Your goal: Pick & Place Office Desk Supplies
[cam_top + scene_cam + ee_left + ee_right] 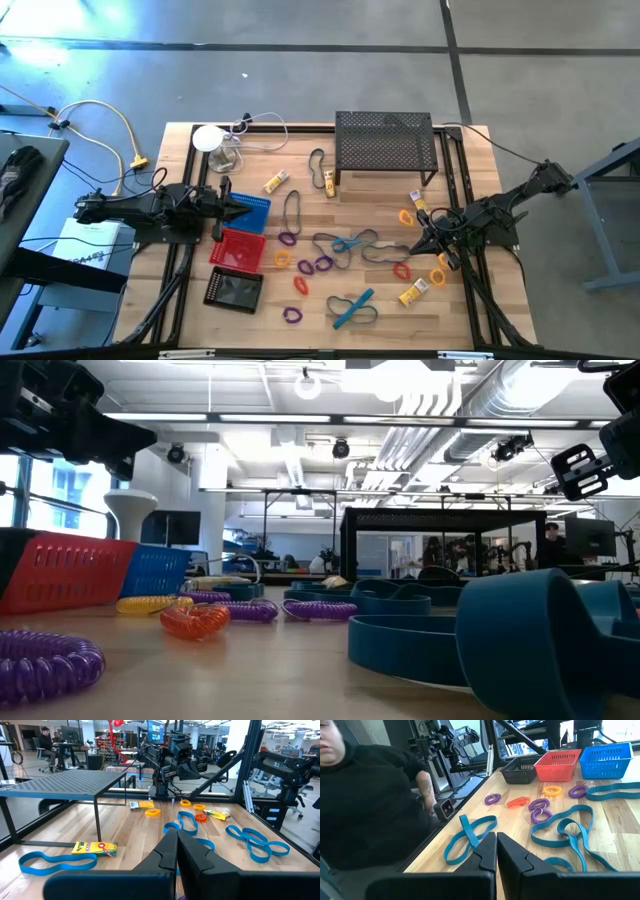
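Office supplies lie scattered on the wooden table: purple rings [288, 238] and orange rings [301, 284], blue elastic loops [350, 243], and small yellow boxes [276, 181]. My left gripper [235, 205] is shut and hovers over the blue basket [257, 210]; its own view shows the fingers [170, 851] closed together. My right gripper [425, 236] is shut too and hangs above the table's right part, near an orange ring [405, 216] and a yellow box [420, 203]. Its view looks past a blue loop [467, 837] toward the purple rings [539, 804].
A red basket [238, 248] and a black basket [233, 290] stand near the blue one. The black mesh shelf [385, 140] stands at the far edge, the white round device [210, 138] with its cable at the far left. A person in black [370, 795] stands by the near edge.
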